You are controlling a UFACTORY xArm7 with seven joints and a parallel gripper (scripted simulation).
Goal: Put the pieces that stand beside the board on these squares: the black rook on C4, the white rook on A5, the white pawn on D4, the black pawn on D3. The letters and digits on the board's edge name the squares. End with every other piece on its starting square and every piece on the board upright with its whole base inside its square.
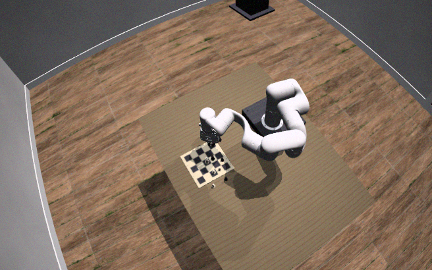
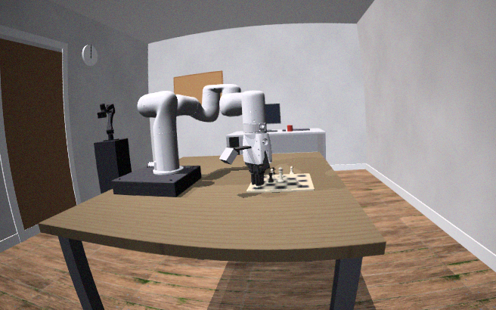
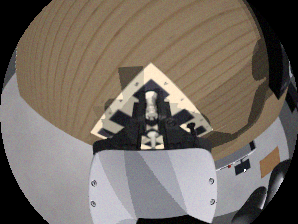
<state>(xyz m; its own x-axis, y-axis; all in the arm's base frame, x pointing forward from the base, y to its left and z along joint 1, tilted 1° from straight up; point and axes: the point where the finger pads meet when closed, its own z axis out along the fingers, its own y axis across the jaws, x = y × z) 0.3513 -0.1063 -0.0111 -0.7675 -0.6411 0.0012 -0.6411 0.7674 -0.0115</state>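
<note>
The small chessboard (image 1: 207, 165) lies on the table; it also shows in the exterior view (image 2: 281, 182). My gripper (image 1: 211, 143) is low over the board's corner nearest the arm's base, also in the exterior view (image 2: 258, 181). It is shut on a pale piece that looks like the white rook (image 3: 152, 104), held upright between the fingers over that corner square. Several pieces stand in the board's middle, among them a pale one (image 1: 206, 161) and a dark one (image 1: 222, 159). A small black piece (image 1: 226, 178) and a small white piece (image 1: 213, 186) stand on the table beside the board.
The arm's dark base (image 1: 263, 116) sits on the table behind the board. The arm's shadow falls to the right of the board. A dark pedestal (image 2: 111, 159) stands on the floor past the table's left side.
</note>
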